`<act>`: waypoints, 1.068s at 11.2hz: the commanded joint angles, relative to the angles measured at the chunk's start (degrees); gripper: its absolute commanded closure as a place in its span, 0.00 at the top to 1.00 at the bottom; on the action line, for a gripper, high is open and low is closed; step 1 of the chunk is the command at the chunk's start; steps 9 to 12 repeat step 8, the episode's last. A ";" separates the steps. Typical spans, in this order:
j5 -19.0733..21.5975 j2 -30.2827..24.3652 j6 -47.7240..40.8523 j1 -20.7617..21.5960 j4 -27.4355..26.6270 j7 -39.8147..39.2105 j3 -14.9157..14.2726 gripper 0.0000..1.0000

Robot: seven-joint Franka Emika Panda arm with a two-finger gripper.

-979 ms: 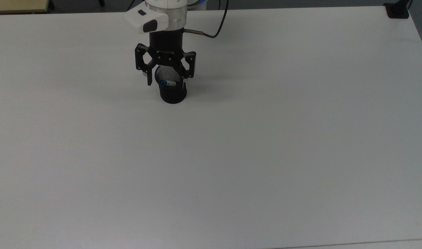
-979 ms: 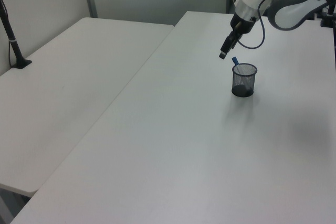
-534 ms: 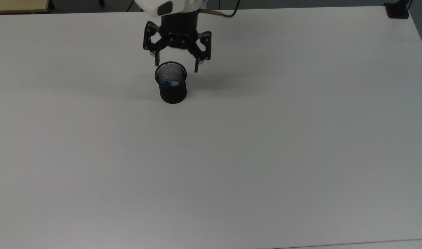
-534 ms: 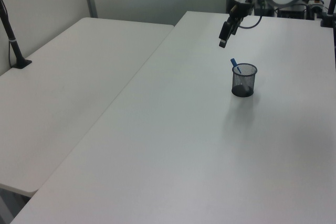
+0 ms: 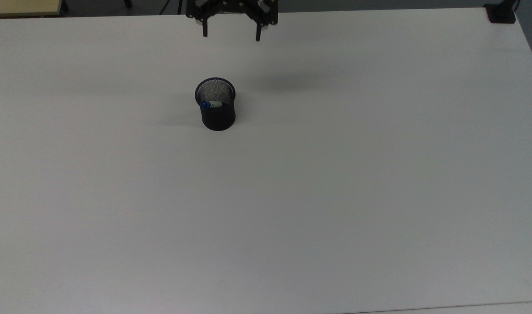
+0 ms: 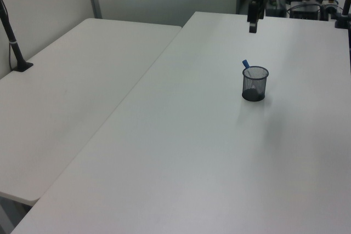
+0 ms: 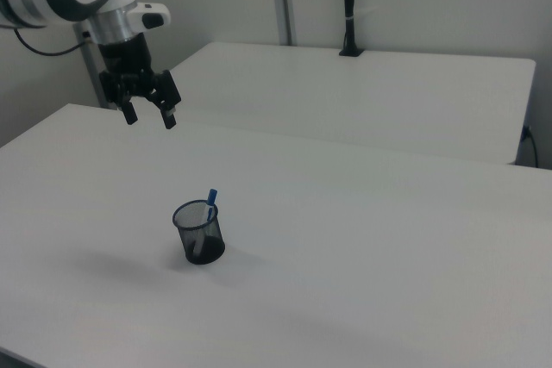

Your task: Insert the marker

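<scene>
Nearest you in the top view lies a wide stretch of bare white bench (image 5: 292, 209), and the same surface runs under everything in the left view (image 6: 208, 157) and the right view (image 7: 362, 239).

Further in, you have the black mesh cup (image 5: 216, 104) standing upright on the bench; you can also find it in the left view (image 6: 255, 84) and the right view (image 7: 199, 233). The marker (image 5: 211, 104) sits inside that cup, leaning against its rim. In the top view its blue cap points toward the top view's left. In the left view the blue end (image 6: 245, 64) pokes up just over the rim on the left view's left, and in the right view the marker (image 7: 210, 203) rises above the rim on the right view's right side.

Beyond the cup, your pincer (image 5: 230, 35) hangs at the far edge of the bench, well apart from the cup and holding nothing. Its two fingers stand spread wide, tips pointing down. In the right view the pincer (image 7: 148, 118) is in the air over the bench, to the right view's left of the cup, fingers parted. In the left view the pincer (image 6: 253, 26) is above and behind the cup.

Farthest off, a second white table (image 7: 362, 92) stands behind the bench in the right view, with a black post (image 7: 348, 6) on it.
</scene>
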 commanded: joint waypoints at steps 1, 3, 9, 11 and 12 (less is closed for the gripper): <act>2.32 -0.41 -4.56 1.01 2.51 -7.14 -4.79 1.00; 2.06 -0.32 -4.04 6.71 2.52 -6.70 -10.16 1.00; 1.88 -0.23 -3.86 6.91 2.52 -1.60 -10.09 1.00; 1.88 -0.23 -3.86 6.91 2.52 -1.60 -10.09 1.00; 1.88 -0.23 -3.86 6.91 2.52 -1.60 -10.09 1.00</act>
